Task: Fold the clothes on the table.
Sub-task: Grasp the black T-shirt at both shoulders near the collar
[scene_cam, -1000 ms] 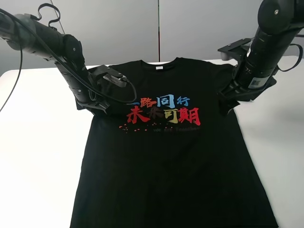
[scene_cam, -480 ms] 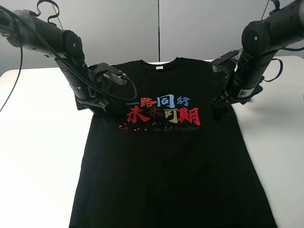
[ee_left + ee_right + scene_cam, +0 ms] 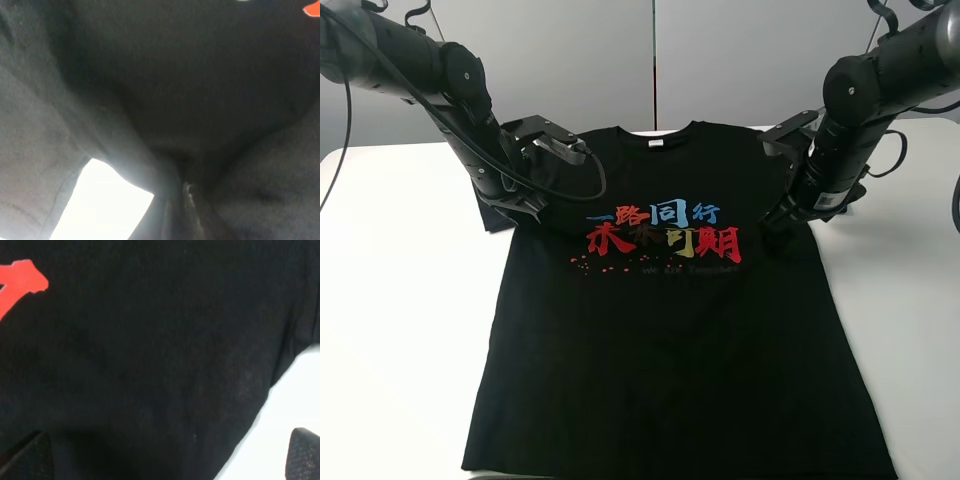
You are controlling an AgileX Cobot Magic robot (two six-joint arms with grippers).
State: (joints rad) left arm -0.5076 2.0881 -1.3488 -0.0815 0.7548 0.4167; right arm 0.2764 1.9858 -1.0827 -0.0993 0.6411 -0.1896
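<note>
The black T-shirt [image 3: 670, 330] lies flat on the white table [image 3: 400, 300], print side up and collar at the far side. Its red, blue and yellow characters [image 3: 665, 230] show on the chest. My left gripper [image 3: 532, 208] is down at the shirt's left armpit. In the left wrist view black cloth [image 3: 200, 100] bunches into a pinched fold at the gripper [image 3: 187, 200]. My right gripper [image 3: 775, 215] is on the shirt's right side by the armpit. In the right wrist view its fingertips [image 3: 302, 452] stand wide apart over flat cloth [image 3: 150, 340].
Bare white table lies to both sides of the shirt [image 3: 910, 300] and shows beside the cloth in the left wrist view [image 3: 100, 200] and in the right wrist view [image 3: 300, 395]. A grey wall [image 3: 650, 60] stands behind the table's far edge.
The left gripper has risen a little and the right gripper has come down, while the shirt's collar has stayed in place. The right sleeve has gone under the right arm.
</note>
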